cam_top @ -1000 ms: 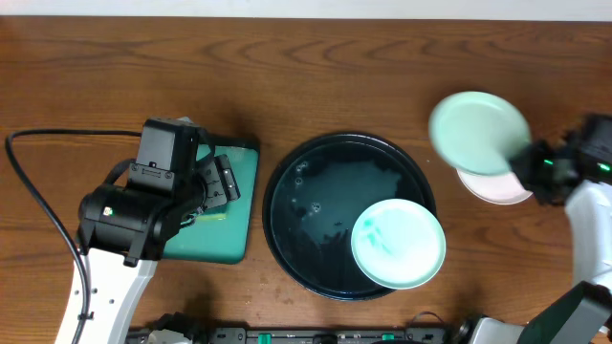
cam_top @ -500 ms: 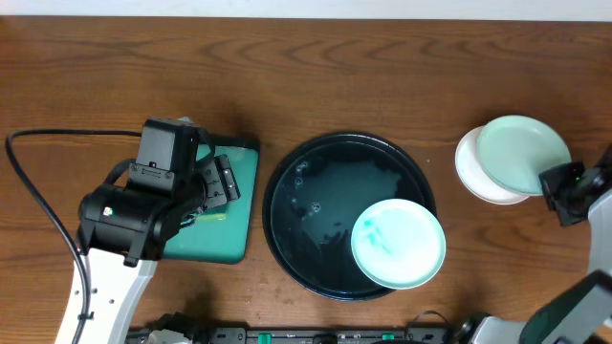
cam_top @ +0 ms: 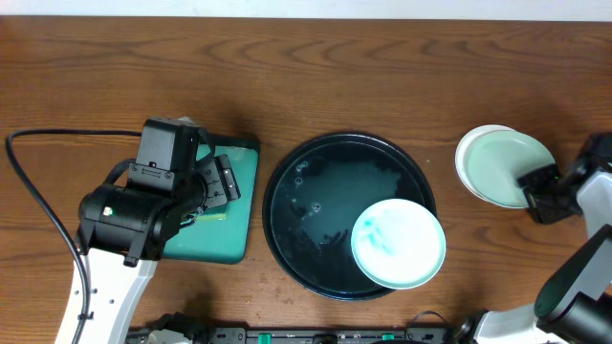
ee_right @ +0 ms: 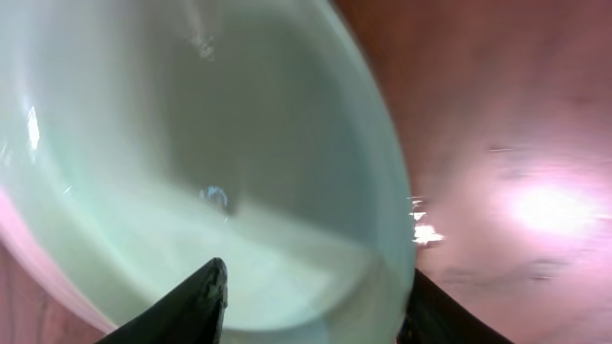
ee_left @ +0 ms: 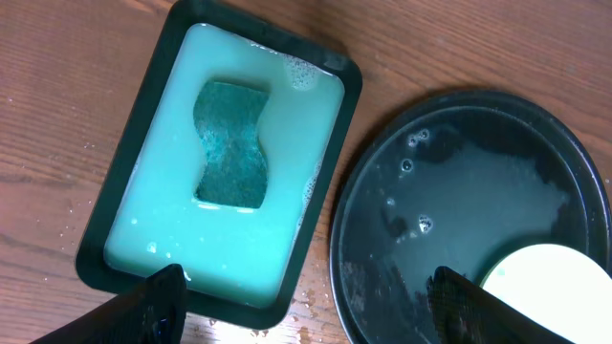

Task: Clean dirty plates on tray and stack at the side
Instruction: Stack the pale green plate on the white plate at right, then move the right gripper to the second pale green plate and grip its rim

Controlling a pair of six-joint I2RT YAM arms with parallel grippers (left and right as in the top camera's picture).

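A pale mint plate (cam_top: 499, 164) lies on top of the white plate (cam_top: 466, 145) on the brown wood-grain tabletop (cam_top: 287, 76), to the right of the black tray (cam_top: 306, 201), and its near edge sits at the right claw (ee_right: 314, 275). A second mint plate (cam_top: 398, 242), smeared teal, lies in the lower right of the black tray's wet, glossy base. To the left of that tray stands a teal rectangular tray (cam_top: 239, 229) of pale soapy liquid with a sponge (ee_left: 229, 143) in it. No room shows beyond the tabletop. The right claw is partly open with the stacked mint plate's rim between its fingers (ee_right: 196, 301); whether they touch it cannot be told. The left claw (ee_left: 306, 287) hangs wide open above the teal tray, holding nothing.
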